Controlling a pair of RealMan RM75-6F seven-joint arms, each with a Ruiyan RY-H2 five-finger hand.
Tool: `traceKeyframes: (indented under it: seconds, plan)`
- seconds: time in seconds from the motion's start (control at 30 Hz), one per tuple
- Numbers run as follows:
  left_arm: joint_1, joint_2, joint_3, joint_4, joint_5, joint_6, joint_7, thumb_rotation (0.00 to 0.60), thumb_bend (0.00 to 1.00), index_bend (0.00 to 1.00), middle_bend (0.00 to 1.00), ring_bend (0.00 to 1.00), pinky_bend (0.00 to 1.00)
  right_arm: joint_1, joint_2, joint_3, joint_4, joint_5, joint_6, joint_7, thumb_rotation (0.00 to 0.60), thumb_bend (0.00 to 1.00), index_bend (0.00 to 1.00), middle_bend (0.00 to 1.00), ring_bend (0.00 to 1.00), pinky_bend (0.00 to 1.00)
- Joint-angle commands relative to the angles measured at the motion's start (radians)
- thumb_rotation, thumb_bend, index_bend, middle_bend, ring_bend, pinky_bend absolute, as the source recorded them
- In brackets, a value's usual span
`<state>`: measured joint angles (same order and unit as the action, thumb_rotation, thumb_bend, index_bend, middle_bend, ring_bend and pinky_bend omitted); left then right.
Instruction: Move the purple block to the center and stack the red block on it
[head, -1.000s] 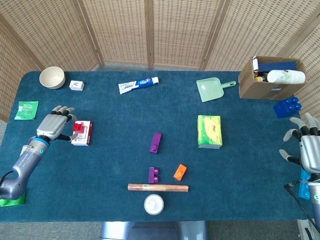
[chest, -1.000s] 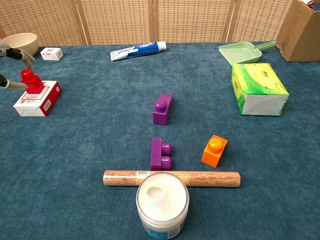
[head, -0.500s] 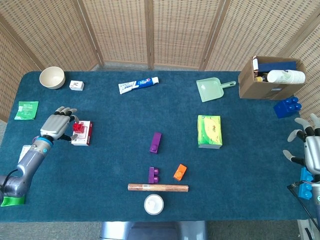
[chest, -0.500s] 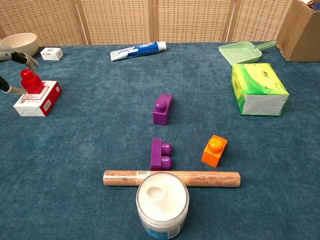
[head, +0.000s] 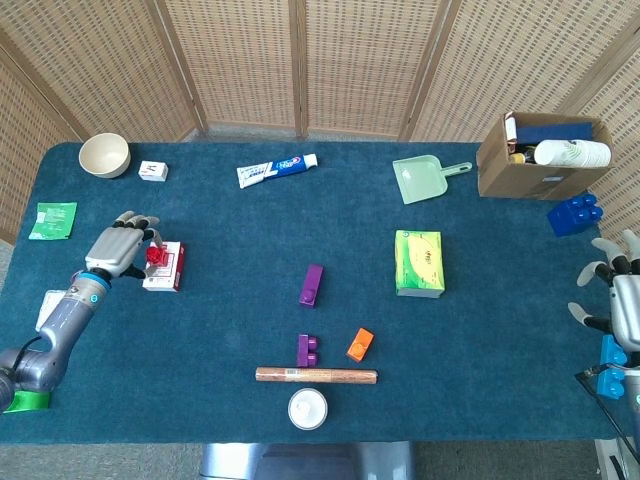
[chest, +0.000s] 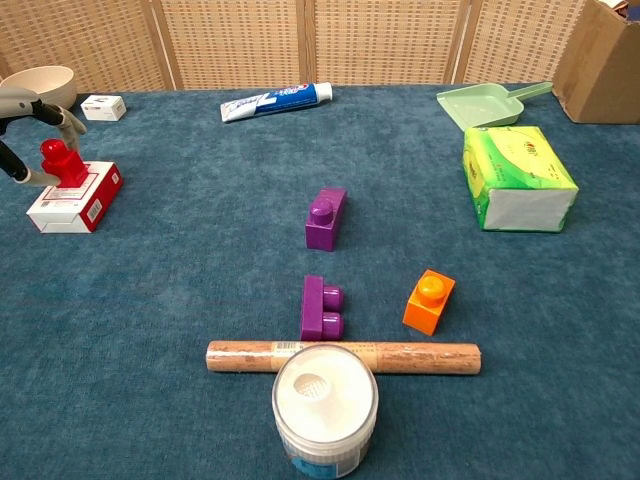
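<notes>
The left hand (head: 120, 246) has shifted slightly to the right, fingers now curled around the red block (head: 153, 256) on its red-and-white box (head: 166, 267). The right hand (head: 618, 290) sits open at the desk's edge.

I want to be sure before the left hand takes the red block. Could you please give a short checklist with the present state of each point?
1. Red block stands upright on the red and white box: ok.
2. Left hand is at the red block: ok.
3. Left hand actually grips the block: cannot tell; fingers are around it.
4. Purple block lies near the table centre: ok.
5. Top of that purple block is free for stacking: ok.
6. Right hand is at the table edge, away from the path: ok.
</notes>
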<state>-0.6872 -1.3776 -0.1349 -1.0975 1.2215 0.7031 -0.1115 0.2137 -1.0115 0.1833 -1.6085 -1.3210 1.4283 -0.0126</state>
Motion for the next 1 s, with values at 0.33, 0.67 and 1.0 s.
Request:
traceKeyframes:
  seconds: [0.33,0.67,1.0]
  plan:
    - [0.001,-0.013,-0.013,0.009,0.005,0.014,-0.054,0.6,0.39,0.56,0.23,0.2,0.0,-0.01,-0.001,0.002,0.001,0.002,-0.004,0.008,0.6,0.13,0.55,0.22,0.0,0.14]
    - [0.005,0.106,-0.011,-0.2,0.091,0.077,-0.08,0.6,0.39,0.56,0.23,0.2,0.0,-0.008,-0.015,0.006,0.019,-0.001,-0.016,0.028,0.6,0.13,0.55,0.22,0.0,0.14]
    - [-0.024,0.168,0.002,-0.388,0.23,0.138,-0.081,0.6,0.39,0.56,0.23,0.2,0.0,-0.013,-0.024,-0.004,0.021,-0.018,-0.019,0.04,0.6,0.13,0.55,0.22,0.0,0.14]
